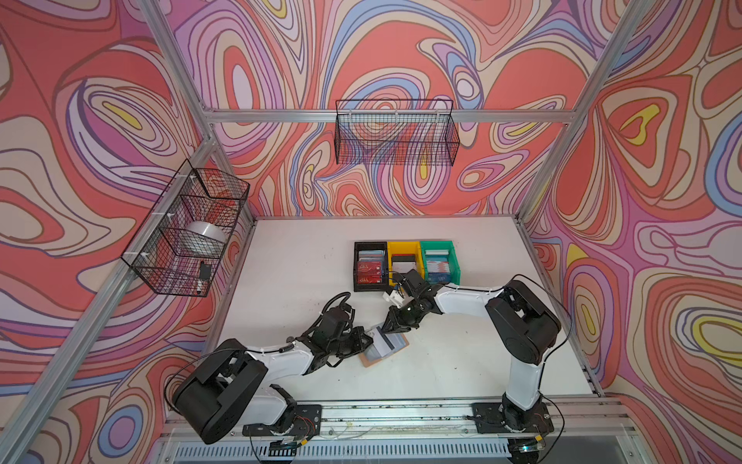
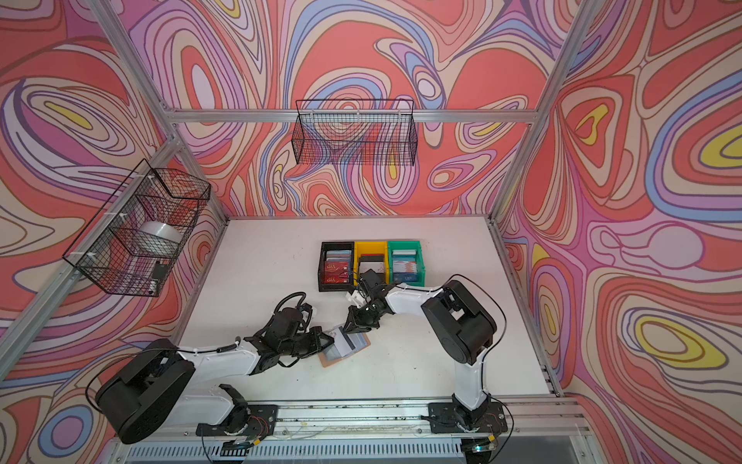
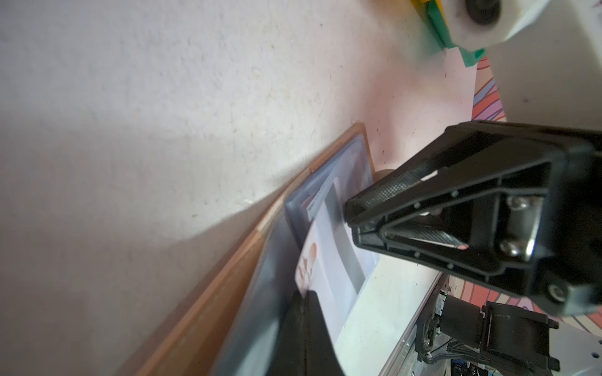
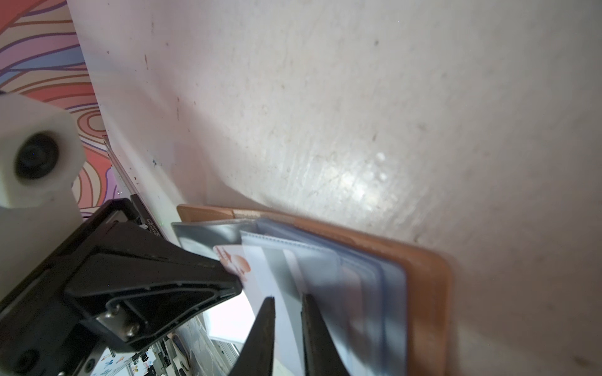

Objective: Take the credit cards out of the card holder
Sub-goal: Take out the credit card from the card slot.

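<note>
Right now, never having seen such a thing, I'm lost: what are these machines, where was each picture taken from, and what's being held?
These are two robot arms, the left arm and the right arm, mounted at a table's near edge; each ends in a pincer. Two pictures look down from overhead, side by side like a pair of eyes; the other two come from a camera on each wrist. On the table lies an open tan card holder with clear sleeves; behind it stand a black bin, a yellow bin and a green bin, all holding cards. The left pincer is shut on a white card partly out of its sleeve. The right pincer, jaws slightly apart, has its tips at the sleeves; whether it presses down, I cannot tell.
</note>
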Robot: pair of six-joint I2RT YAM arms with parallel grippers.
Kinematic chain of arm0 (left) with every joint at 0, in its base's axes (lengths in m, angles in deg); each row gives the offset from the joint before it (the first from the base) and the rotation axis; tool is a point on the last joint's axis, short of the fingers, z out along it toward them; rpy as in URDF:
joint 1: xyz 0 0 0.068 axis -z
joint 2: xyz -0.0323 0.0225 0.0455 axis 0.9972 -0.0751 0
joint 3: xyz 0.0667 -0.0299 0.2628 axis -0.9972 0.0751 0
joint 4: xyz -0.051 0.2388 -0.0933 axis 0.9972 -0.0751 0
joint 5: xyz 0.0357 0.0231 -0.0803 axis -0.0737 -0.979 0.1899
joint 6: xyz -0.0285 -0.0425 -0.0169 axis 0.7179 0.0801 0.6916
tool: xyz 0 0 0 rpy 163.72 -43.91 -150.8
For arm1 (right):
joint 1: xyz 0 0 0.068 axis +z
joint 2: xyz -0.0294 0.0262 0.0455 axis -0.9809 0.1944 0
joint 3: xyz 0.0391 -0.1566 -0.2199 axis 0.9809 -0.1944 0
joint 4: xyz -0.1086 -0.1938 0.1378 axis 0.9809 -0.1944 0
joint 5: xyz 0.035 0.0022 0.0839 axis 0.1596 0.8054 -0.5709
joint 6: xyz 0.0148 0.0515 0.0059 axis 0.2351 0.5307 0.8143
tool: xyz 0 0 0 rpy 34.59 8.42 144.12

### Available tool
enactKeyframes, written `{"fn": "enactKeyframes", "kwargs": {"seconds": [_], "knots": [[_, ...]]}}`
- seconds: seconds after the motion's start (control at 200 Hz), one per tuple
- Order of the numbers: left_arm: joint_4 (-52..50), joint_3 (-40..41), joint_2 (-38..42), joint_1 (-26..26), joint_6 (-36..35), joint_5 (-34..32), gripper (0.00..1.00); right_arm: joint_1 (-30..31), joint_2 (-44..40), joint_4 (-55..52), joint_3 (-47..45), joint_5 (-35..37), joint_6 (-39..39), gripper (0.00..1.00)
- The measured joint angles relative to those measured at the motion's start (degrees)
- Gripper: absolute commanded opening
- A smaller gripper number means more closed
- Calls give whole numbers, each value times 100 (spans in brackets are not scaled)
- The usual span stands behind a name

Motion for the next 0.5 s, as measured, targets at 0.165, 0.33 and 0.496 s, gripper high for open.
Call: {"fn": "enactKeyframes", "kwargs": {"seconds": [0.165,0.33,0.496], "knots": [[-483,-2,369,-92,-118,-13,0,-4,0,-9,0,2,-2,20],[-802,-118,409,-225,-264,76,0,-4,-28,-63,0,22,-24,20],[-881,-179,382,-385,-361,269,0,-4,-79,-155,0,74,-48,20]]}}
